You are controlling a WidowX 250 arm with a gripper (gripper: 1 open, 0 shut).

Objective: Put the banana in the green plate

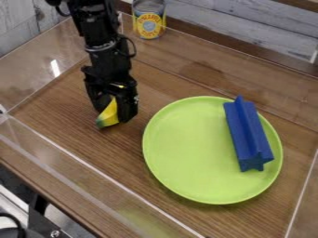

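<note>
Arm: a black robot arm reaches down from the far left part of the table (199, 79), its gripper (111, 111) pointing straight down at the wood surface.
Fingers: one on each side of the banana; the tips stand low at the tabletop, and whether they touch the fruit cannot be told.
Banana: small, yellow with a greenish tip, between the two fingers on the left half of the table, just beside the left rim of the green plate (199, 167) and not on it.
Green plate: large, round, lime-green, flat on the table toward the near right corner.
Blue block (247, 132): long, with a star-shaped end, lying on the right part of the plate, its length running from far to near.
Can (149, 25): yellow-labelled, upright at the far edge of the table, behind the arm.
Walls: clear panels rise along the left and near edges of the table.
</note>
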